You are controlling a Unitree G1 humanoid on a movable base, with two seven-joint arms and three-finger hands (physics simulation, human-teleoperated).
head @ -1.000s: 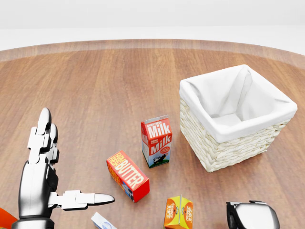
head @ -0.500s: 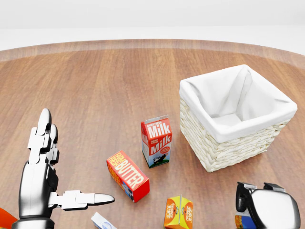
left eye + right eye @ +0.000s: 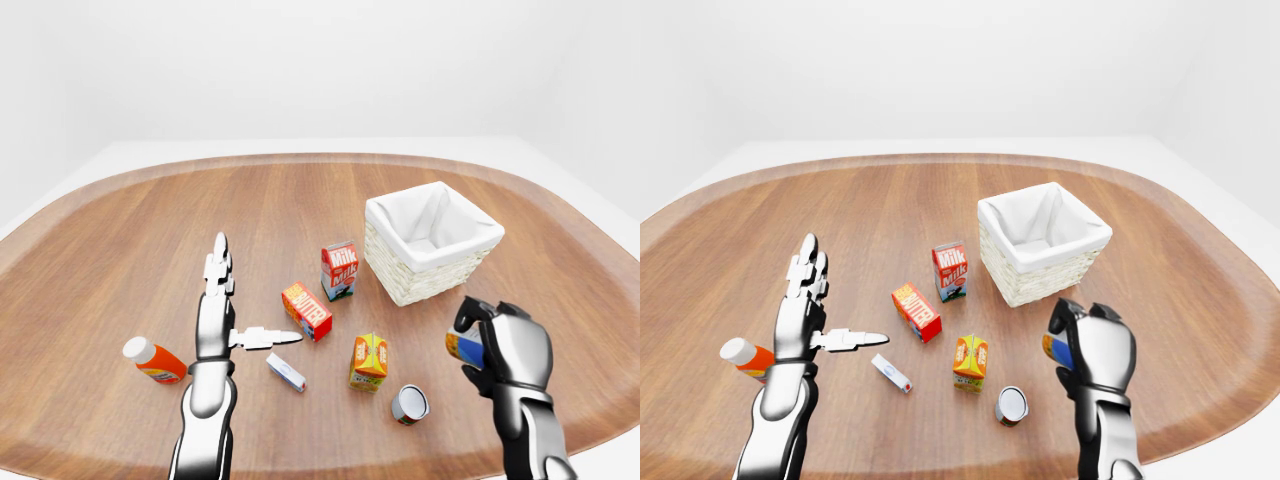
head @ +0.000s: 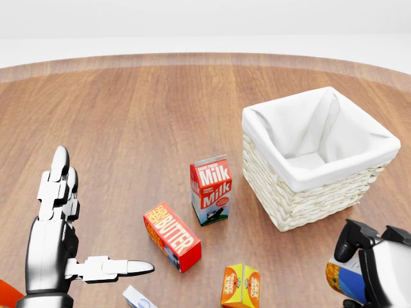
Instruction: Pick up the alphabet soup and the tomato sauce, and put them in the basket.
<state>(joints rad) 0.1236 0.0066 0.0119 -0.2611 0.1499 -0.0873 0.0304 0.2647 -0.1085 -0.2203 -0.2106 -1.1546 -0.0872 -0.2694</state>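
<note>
My right hand (image 3: 478, 340) is shut on a can with a blue and orange label (image 4: 342, 280), held above the table at the lower right of the head view, below the basket. The wicker basket (image 4: 302, 202) with a white cloth lining stands at the right, with nothing showing inside. A second can (image 3: 410, 404) lies on the table with its silver end towards me, left of and below my right hand. My left hand (image 3: 245, 300) hovers at the lower left, fingers straight and thumb out, open and holding nothing.
A milk carton (image 4: 210, 189) stands left of the basket, with a red butter box (image 4: 171, 235) below it and an orange juice carton (image 4: 241, 285) lower still. A small white and blue box (image 3: 286, 372) and an orange bottle (image 3: 153, 360) lie near my left arm.
My right hand has risen from the bottom edge of the head view, moving up and to the right with the can in it. The left hand has stayed still.
</note>
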